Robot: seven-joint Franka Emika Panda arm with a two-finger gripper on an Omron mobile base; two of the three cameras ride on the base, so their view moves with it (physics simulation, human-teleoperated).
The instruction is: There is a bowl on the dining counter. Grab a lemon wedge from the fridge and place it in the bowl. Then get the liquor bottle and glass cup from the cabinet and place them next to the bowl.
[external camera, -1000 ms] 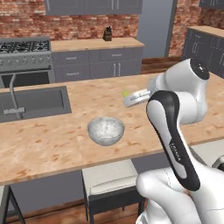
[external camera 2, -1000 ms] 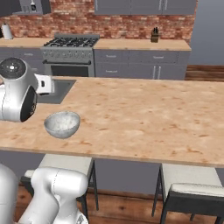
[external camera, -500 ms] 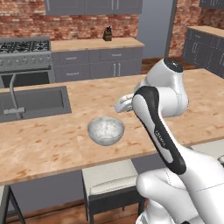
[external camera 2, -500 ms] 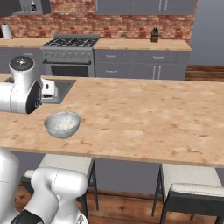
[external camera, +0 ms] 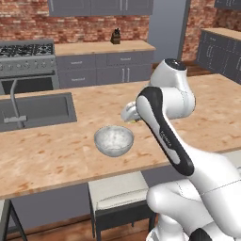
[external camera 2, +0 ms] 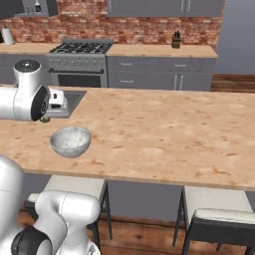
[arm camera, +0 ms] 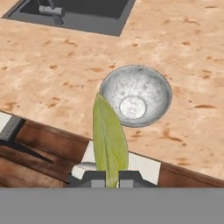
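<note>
Swinging in from the side, the arm has brought the gripper (arm camera: 112, 178) closer to the bowl (external camera: 114, 140) over the last second, and the wrist now hangs just beside the bowl's far rim in the left base view. The bowl itself hasn't budged on the dining counter (external camera: 56, 155).

From the hand view you can see the two fingertips pinched tight on the lemon wedge (arm camera: 109, 139), which pokes straight out from between them as a thin yellow-green sliver. So the wedge is clamped, not resting on anything. In the left base view a little bit of yellow (external camera: 135, 121) peeks out under the wrist, right next to the bowl's rim.

Relative to the gripper, the bowl (arm camera: 136, 95) sits ahead and a bit to the right in the hand view, with the tip of the wedge overlapping the bowl's near-left rim. The bowl looks empty, just its pale flat bottom showing.

Further out past the bowl from the gripper is the sink (arm camera: 72, 12) with its faucet (arm camera: 51, 10). In the right base view the bowl (external camera 2: 70, 141) is below and just right of the wrist.
</note>
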